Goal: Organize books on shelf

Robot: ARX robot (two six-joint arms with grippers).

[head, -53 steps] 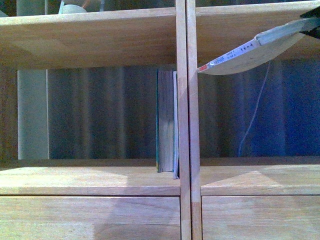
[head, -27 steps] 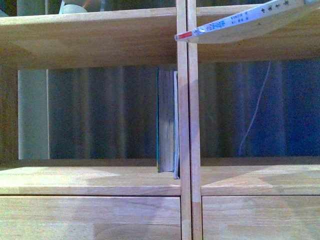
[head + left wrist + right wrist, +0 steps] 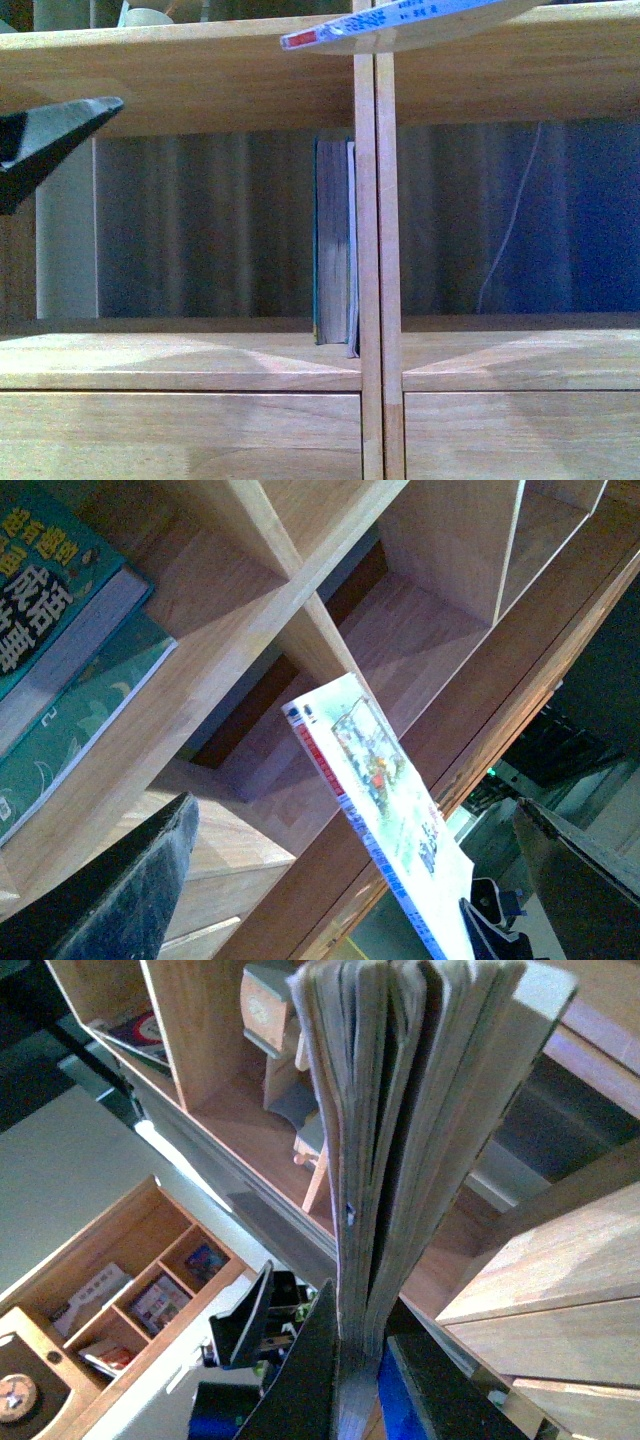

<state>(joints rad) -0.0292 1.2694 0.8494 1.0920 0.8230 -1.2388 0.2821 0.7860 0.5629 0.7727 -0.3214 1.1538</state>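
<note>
Paperback (image 3: pixel 390 22), white spine with red band, tilts high across shelf's central divider (image 3: pixel 368 200); right gripper (image 3: pixel 362 1360) clamped on its far end; teal book (image 3: pixel 330 240) and thin pale book (image 3: pixel 351 250) upright, pressed against divider's left side; left gripper (image 3: pixel 352 805) spread wide, empty, further left.

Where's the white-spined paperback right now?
Front view, top edge: the paperback tilts across the central divider, in front of the upper shelf board, above the teal book; the right tool holds it.
</note>
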